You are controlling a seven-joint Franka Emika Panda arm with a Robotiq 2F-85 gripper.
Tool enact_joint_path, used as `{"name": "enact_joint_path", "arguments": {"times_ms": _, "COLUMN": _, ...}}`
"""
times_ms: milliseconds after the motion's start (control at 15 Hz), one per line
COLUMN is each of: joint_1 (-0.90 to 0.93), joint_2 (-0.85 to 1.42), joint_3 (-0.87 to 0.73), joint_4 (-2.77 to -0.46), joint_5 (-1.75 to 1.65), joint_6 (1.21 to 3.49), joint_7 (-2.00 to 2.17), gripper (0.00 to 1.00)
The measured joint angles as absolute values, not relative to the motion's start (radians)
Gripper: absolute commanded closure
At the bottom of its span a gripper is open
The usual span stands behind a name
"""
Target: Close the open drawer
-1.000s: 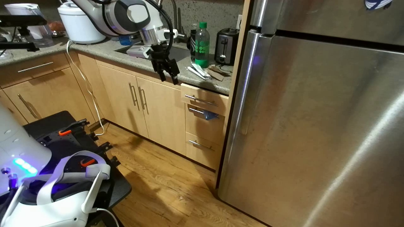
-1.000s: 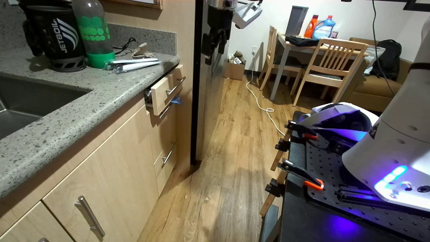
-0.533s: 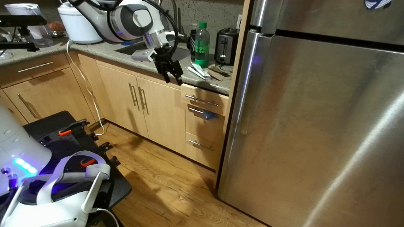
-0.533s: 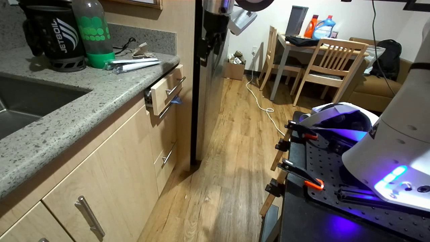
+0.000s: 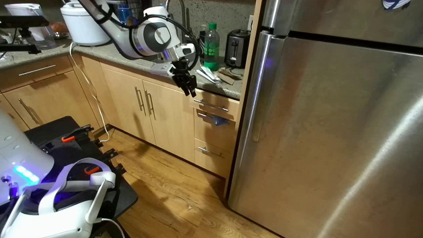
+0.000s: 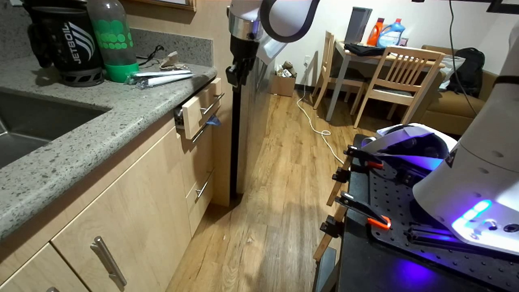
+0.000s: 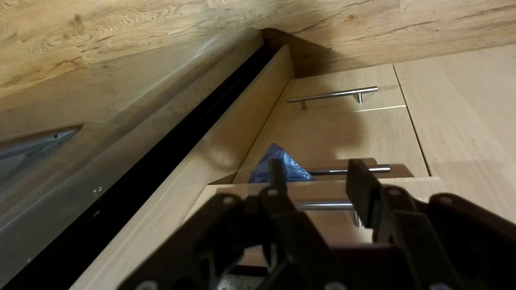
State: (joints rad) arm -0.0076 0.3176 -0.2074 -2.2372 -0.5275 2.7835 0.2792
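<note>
The drawer (image 6: 194, 117) is the top one beside the fridge, with a light-wood front and a metal bar handle (image 5: 211, 105). It stands pulled out under the counter, and dark clutter shows in the gap behind its front in an exterior view. My gripper (image 5: 190, 94) hangs to the right of the drawer's far end in that picture; in an exterior view the gripper (image 6: 235, 81) appears apart from the front, on its outer side. In the wrist view the gripper (image 7: 315, 173) has its fingers apart, with the drawer front (image 7: 320, 191) seen through the gap. Nothing is held between them.
Blue plastic (image 7: 282, 165) pokes out of the drawer below. The steel fridge (image 5: 314, 132) and its side panel stand right beside the drawers. On the counter (image 6: 121, 107) are a green-capped bottle (image 5: 211, 48), a toaster (image 5: 236, 49) and white wrapped items (image 6: 164, 79).
My gripper has come down and across towards the top drawer, and its fingers have drawn closer together. The drawer stands where it was.
</note>
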Motion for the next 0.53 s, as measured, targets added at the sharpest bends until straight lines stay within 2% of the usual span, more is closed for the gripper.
{"name": "enact_joint_path", "arguments": {"times_ms": 67, "joint_1": -0.002, "joint_2": 0.34, "joint_3": -0.215, "joint_4": -2.22, "joint_5": -0.527, "joint_6": 2.794, "joint_7": 0.28, "gripper": 0.93}}
{"name": "enact_joint_path", "arguments": {"times_ms": 200, "joint_1": 0.012, "joint_2": 0.38, "joint_3": -0.235, "joint_4": -2.19, "joint_5": -0.525, "joint_6": 2.822, "joint_7": 0.282, "gripper": 1.0}}
{"name": "enact_joint_path", "arguments": {"times_ms": 533, "joint_1": 0.086, "joint_2": 0.478, "joint_3": -0.338, "joint_4": -2.13, "joint_5": -0.525, "joint_6": 2.911, "joint_7": 0.346, "gripper": 0.98}}
